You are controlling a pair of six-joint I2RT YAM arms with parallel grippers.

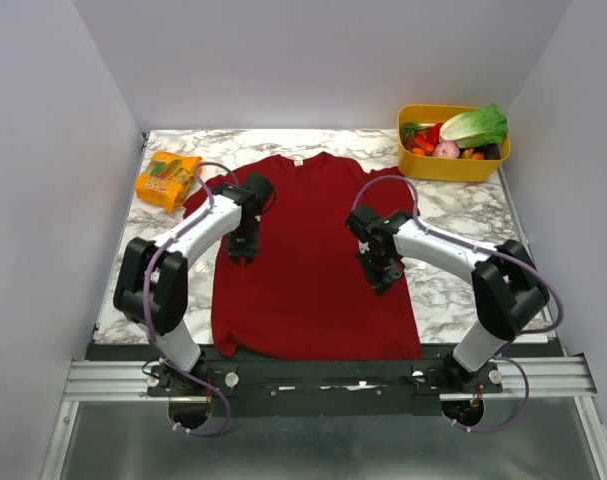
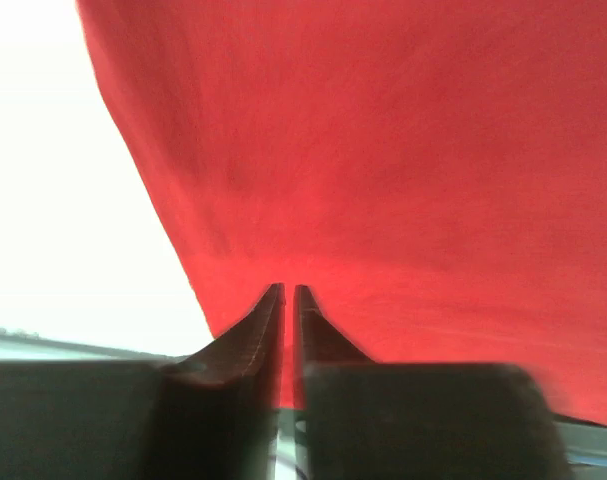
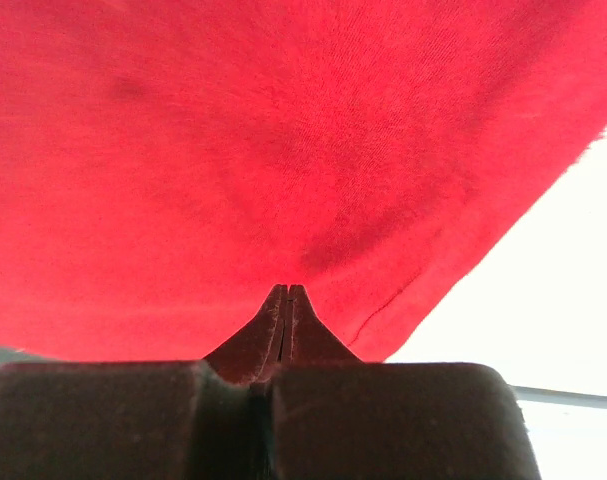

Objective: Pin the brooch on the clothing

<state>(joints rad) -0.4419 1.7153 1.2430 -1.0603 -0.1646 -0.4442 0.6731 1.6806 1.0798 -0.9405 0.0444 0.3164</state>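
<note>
- The red shirt [image 1: 313,270] lies spread flat in the middle of the marble tabletop [image 1: 404,294], collar toward the top of the frame and bottom hem close to the tabletop's near edge.
- Bare marble runs down both sides of the shirt. The wider strip is on the right of the frame, below a yellow tub [image 1: 453,168] of vegetables [image 1: 473,128] in the upper right corner.
- An orange packet [image 1: 168,180] sits in the upper left, just beside the shirt's sleeve.
- The left hand [image 1: 245,250] is a little above the shirt near its left-of-frame side edge. The right hand [image 1: 380,275] is down on it nearer the opposite edge. The two are well apart.
- Only the left wrist view shows that hand's fingers [image 2: 248,335] standing a narrow slit apart, red cloth showing between them. The shirt's edge slants past on the left of that frame.
- Only the right wrist view shows its fingers [image 3: 253,340] pressed together, tips against the cloth where a dark crease gathers. I cannot tell whether a fold is pinched.
- The brooch cannot be made out in any view.
</note>
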